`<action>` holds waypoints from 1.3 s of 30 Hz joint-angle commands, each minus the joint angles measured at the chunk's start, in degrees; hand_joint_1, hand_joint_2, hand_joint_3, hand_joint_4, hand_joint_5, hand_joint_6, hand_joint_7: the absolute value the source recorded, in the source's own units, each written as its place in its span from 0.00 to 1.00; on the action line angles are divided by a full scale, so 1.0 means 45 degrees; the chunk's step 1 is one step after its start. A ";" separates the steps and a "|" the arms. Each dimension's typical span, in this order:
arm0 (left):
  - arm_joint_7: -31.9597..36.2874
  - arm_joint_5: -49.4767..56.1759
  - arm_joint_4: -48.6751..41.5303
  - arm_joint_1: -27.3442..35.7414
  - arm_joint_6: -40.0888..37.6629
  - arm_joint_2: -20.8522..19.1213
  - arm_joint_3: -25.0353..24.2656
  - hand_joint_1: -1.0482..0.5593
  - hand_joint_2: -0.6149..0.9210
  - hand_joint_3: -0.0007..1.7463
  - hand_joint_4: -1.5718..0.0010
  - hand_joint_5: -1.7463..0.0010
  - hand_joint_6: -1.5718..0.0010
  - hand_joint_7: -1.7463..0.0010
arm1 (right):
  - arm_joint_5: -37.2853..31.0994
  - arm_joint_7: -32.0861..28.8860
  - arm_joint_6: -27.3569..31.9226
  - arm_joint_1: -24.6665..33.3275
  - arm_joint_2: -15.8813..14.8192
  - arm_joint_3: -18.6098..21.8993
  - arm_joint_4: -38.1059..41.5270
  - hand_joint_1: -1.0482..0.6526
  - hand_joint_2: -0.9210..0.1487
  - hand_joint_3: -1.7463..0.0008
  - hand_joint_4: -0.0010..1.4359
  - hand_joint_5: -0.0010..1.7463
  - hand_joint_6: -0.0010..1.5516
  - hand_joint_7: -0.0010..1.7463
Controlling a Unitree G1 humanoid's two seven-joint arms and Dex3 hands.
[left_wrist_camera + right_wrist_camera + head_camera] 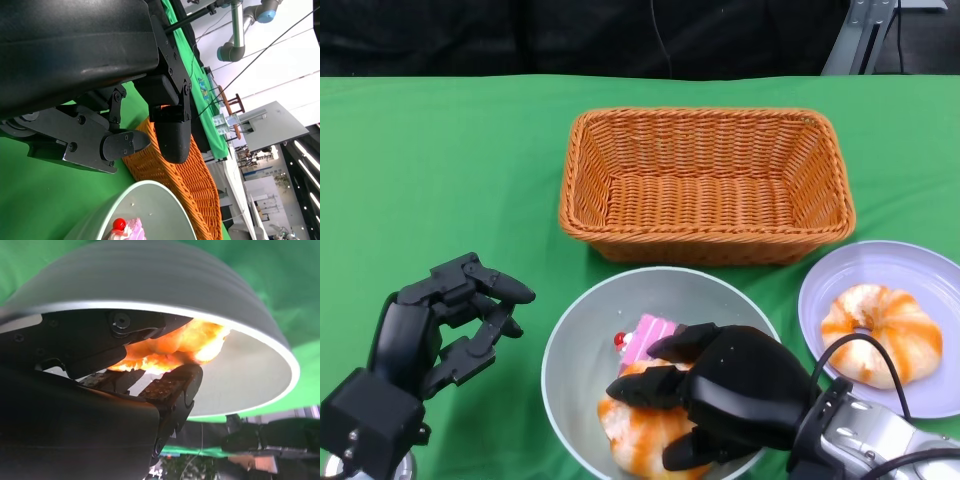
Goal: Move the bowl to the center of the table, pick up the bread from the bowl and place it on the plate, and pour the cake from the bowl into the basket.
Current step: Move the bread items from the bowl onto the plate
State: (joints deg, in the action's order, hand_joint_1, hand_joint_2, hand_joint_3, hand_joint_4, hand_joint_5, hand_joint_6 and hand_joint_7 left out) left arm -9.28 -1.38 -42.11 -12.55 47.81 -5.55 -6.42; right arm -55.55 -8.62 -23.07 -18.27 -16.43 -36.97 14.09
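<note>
- The right hand [725,395] reaches into the bowl [582,335], its fingers [172,390] curled down around the bread [640,425]; the right wrist view shows the orange-and-white bread between the fingers, but they have not closed on it yet, with the bread low in the bowl.
- The cake [648,338], pink with a red cherry on top, sits in the same bowl just behind the right hand, touching or nearly touching the bread.
- The left hand [435,335] hangs over the green surface [440,180] to the left of the bowl, apart from it; its fingers [170,135] are curled and mostly closed, grasping nothing.
- The grey bowl stands on the surface at the near edge, about midway across, just in front of the basket [705,185].
- The woven orange basket lies behind the bowl, with nothing visible inside.
- The pale purple plate [840,290] stands to the right of the bowl, beside the basket's near right corner, and carries a second bread ring [880,335].
</note>
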 commanded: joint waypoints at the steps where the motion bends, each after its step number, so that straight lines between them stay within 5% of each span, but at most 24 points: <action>1: 0.0141 -0.0035 -0.0036 0.0005 0.0138 -0.0080 -0.0034 0.67 0.93 0.35 0.51 0.22 0.48 0.41 | -0.0130 -0.0473 -0.0140 -0.0090 -0.0049 -0.0183 0.0949 0.46 0.00 0.95 0.65 0.33 0.61 0.06; 4: 0.0191 0.0031 -0.0031 0.0005 0.0140 -0.0089 -0.0035 0.66 0.93 0.35 0.50 0.22 0.48 0.41 | -0.0205 -0.1176 -0.0384 -0.0202 -0.0015 -0.0267 0.1351 0.45 0.00 0.99 0.53 0.59 0.67 0.08; 12: 0.0136 -0.0003 -0.0110 -0.0037 0.0137 -0.0076 -0.0085 0.66 0.92 0.37 0.50 0.22 0.47 0.41 | -0.0420 -0.2597 -0.0681 -0.0473 0.0011 -0.0468 0.2055 0.44 0.01 0.99 0.41 0.79 0.69 0.08; 30: 0.0253 0.0133 -0.0162 -0.0025 0.0220 -0.0055 -0.0091 0.66 0.93 0.36 0.51 0.22 0.48 0.41 | -0.0155 -0.3805 -0.1053 -0.0761 0.0051 -0.0430 0.2612 0.46 0.03 1.00 0.43 0.76 0.71 0.11; 34: 0.0179 0.0066 -0.0113 -0.0007 0.0169 -0.0039 -0.0077 0.66 0.92 0.37 0.51 0.22 0.48 0.41 | -0.0153 -0.4259 -0.1106 -0.0844 0.0105 -0.0398 0.2822 0.47 0.03 1.00 0.43 0.75 0.58 0.32; 39: -0.0024 -0.0116 -0.0077 -0.0004 0.0066 -0.0032 -0.0059 0.67 0.92 0.37 0.51 0.22 0.48 0.40 | 0.0342 -0.4555 -0.1613 -0.0930 0.0179 -0.0167 0.3043 0.47 0.03 1.00 0.44 0.74 0.56 0.37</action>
State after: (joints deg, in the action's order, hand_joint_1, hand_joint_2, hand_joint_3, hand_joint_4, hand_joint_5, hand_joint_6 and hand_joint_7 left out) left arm -9.14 -0.95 -42.52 -12.56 47.92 -5.28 -6.63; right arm -54.55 -29.01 -30.58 -22.22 -15.04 -38.87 26.43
